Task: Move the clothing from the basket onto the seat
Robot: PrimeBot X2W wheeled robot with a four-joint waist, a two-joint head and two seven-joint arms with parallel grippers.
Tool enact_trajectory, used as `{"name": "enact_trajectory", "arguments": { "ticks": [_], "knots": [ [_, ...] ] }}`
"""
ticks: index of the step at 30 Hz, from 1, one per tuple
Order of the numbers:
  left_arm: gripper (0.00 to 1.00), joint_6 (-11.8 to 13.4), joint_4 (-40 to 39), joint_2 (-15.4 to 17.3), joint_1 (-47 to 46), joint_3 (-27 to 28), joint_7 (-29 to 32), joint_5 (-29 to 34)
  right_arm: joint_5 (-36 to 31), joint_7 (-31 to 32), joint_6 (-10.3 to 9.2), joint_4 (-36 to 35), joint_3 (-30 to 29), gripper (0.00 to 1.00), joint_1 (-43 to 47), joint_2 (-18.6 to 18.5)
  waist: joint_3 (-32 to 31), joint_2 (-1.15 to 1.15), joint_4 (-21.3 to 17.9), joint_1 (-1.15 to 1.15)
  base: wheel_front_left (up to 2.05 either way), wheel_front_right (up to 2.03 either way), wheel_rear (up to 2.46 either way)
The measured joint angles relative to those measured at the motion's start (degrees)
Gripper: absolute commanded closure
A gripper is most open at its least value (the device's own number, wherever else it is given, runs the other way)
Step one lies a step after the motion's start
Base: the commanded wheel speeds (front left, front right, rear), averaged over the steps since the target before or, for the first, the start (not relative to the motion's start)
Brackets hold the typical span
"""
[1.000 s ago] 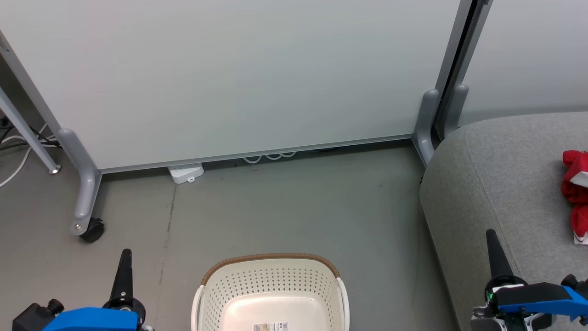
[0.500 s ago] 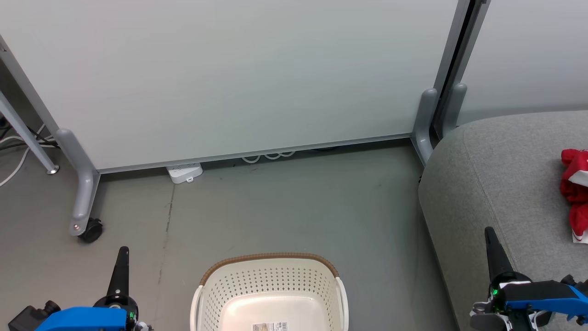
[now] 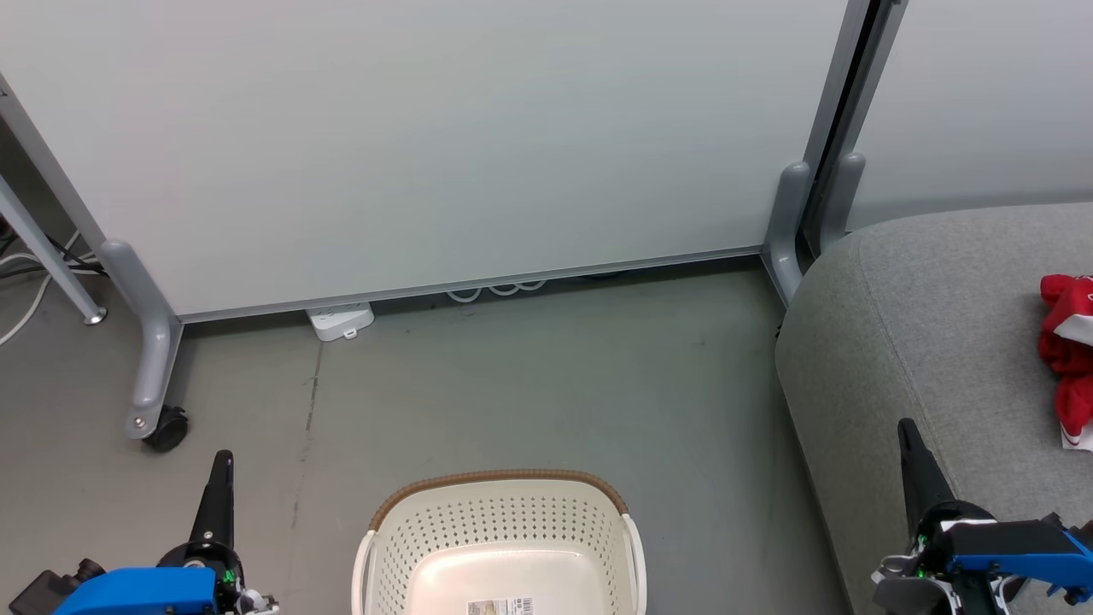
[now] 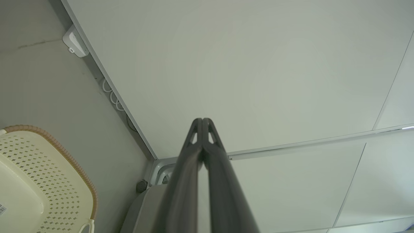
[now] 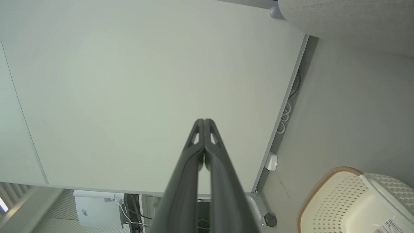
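– Clothing (image 3: pixel 1067 359), where?
– On the seat (image 3: pixel 922 325), far right of the head view, well apart from the basket (image 3: pixel 499 475). Red heap with white trim, cut by the frame edge.
– Basket?
– On the floor (image 3: pixel 555 384) between the arms. Just a barcode label (image 3: pixel 502 606) on its bottom. Its near part is cut off, so I can't check that.
– Step?
– Tail end, I'd say. The garment lies on the cushion and nothing is in hand. I'd log the transfer as done.
– Grippers?
– Left gripper (image 3: pixel 220 470) is low left beside the basket, fingers pressed together, nothing between them. Its wrist view has the tips touching, aimed at the white partition (image 3: pixel 427 145). Right gripper (image 3: pixel 907 436) is low right, showing against the seat. Same there: tips together, nothing between them.
– Next move?
– Little, I'd guess: hold both arms clear of heap and basket. If more cloth sits in the basket's hidden part, a gripper must spread first, then go down inside.
– Which way does the heap point?
– It's crumpled, with no clear front. The visible part runs longer up-down the head view, so roughly away from the robot along the seat. There's a white-edged corner at the near end. Neck or hem, can't tell.
– Risk?
– Low. It lies well in from the seat's left edge.
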Motion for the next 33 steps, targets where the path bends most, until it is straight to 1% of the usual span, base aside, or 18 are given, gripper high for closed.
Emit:
{"name": "enact_trajectory", "arguments": {
  "ticks": [26, 33],
  "knots": [
    [1.00, -0.2, -0.8, -0.2, -0.4, 1.4, 2.5, -10.5, 11.2, 2.7, -0.01, 0.0, -0.2, 1.00, -1.1, 0.0, 0.2, 0.00, -0.4, 0.00, 0.00, 0.00, 0.00],
    [1.00, -0.2, -0.8, -0.2, -0.4, 1.4, 2.5, -10.5, 11.3, 2.7, -0.01, 0.0, -0.2, 1.00, -1.1, 0.0, 0.2, 0.00, -0.4, 0.00, 0.00, 0.00, 0.00]
  ]
}}
